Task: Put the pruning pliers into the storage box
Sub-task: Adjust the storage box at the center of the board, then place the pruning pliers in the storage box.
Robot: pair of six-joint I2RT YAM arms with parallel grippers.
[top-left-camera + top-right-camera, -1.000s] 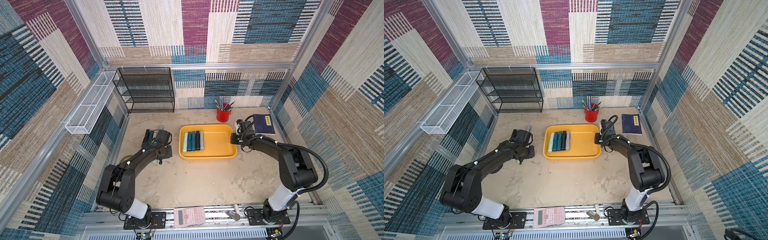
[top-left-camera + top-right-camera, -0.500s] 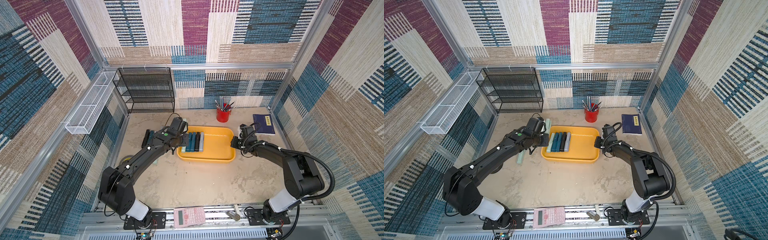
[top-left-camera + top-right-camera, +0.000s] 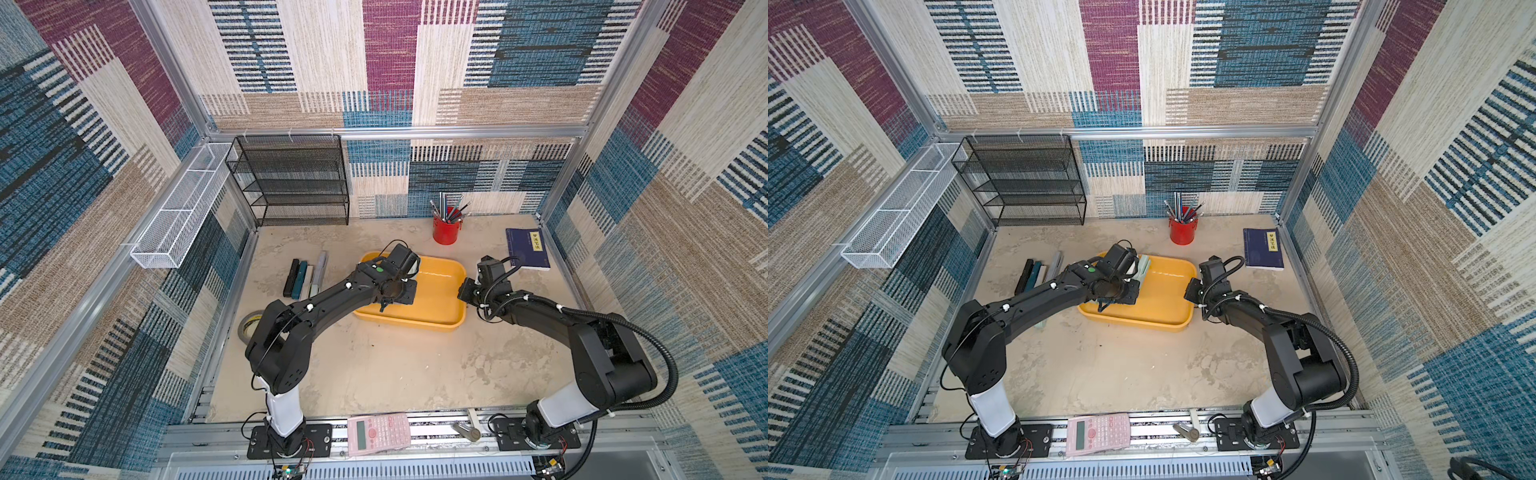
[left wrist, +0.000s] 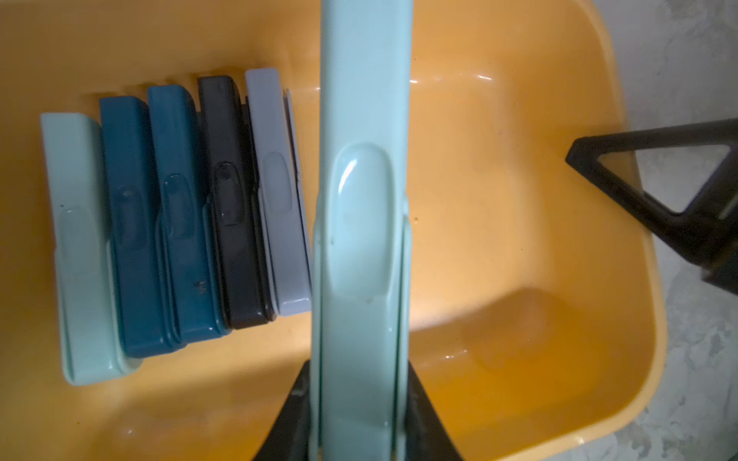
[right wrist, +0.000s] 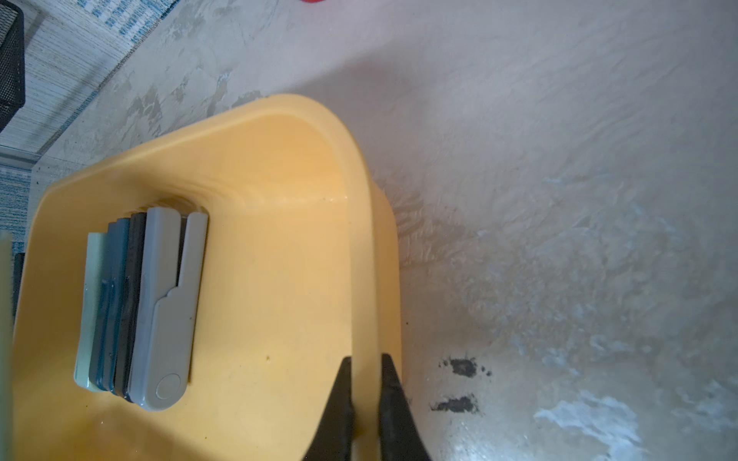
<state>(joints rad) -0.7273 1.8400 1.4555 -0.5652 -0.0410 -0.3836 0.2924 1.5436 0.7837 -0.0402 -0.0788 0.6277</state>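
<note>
The yellow storage box (image 3: pixel 440 322) (image 3: pixel 1154 322) sits mid-table. Several pruning pliers (image 4: pixel 179 223) (image 5: pixel 135 307) lie side by side inside it. My left gripper (image 4: pixel 358 361) (image 3: pixel 390 293) (image 3: pixel 1115 291) hangs over the box, shut on a mint green pruning pliers (image 4: pixel 363 219) (image 3: pixel 1143 266) that points along the row, just beside it. My right gripper (image 5: pixel 366 359) (image 3: pixel 464 291) (image 3: pixel 1191 289) is shut on the box's right rim (image 5: pixel 361 239). More pliers (image 3: pixel 305 276) (image 3: pixel 1038 274) lie on the table left of the box, mostly clear of my left arm.
A red pen cup (image 3: pixel 446 230) and a dark blue book (image 3: pixel 527 248) stand behind and to the right of the box. A black mesh rack (image 3: pixel 291 183) and a white wire basket (image 3: pixel 183 208) line the back left. A tape roll (image 3: pixel 249 328) lies beside my left arm; a pink calculator (image 3: pixel 378 428) is on the front rail.
My left arm has swung from the pliers on the table at the left to above the box, carrying the mint green pliers. The right gripper has kept its hold on the rim.
</note>
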